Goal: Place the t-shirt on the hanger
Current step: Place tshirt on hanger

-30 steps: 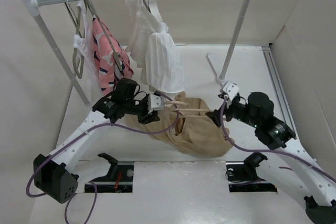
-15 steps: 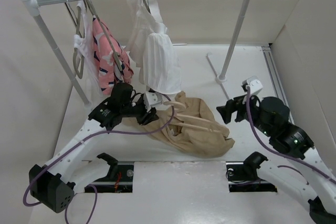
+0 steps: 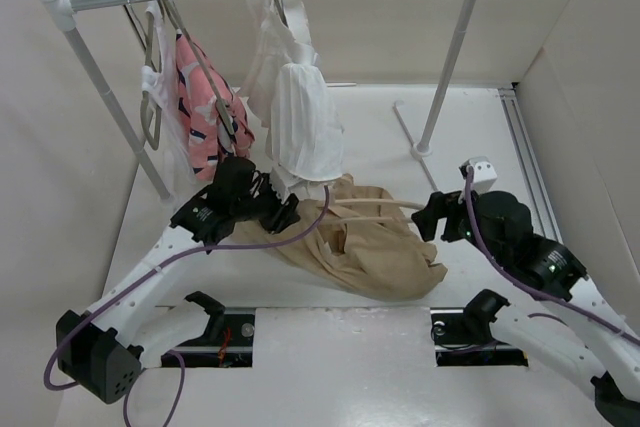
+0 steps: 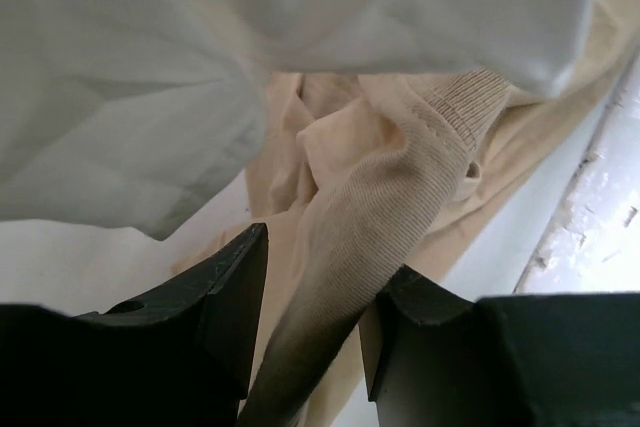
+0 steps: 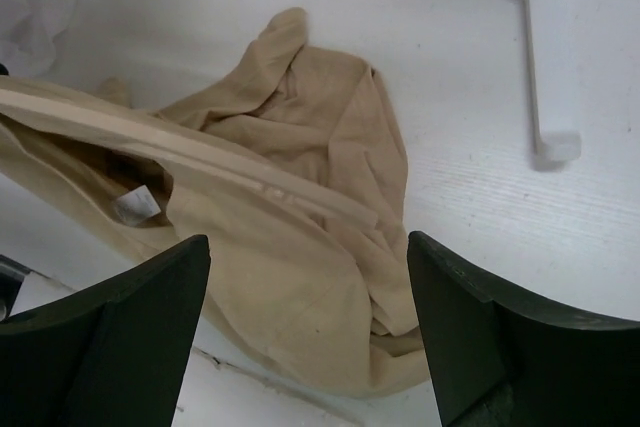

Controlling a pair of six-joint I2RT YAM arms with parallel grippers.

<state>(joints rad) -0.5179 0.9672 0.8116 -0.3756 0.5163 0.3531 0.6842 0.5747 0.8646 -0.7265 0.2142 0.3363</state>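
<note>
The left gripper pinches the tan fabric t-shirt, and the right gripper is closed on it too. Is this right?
No. The left gripper pinches the tan fabric t-shirt, but the right gripper is open, holding nothing, as the right wrist view shows.

wht tbl [image 3: 372,139], t-shirt [image 3: 372,259] heap, rack foot [image 3: 409,128]

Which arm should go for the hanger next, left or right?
Right, probably. The right end effector is open and empty above the hanger, while the left end effector is shut on the collar of the t-shirt.
</note>
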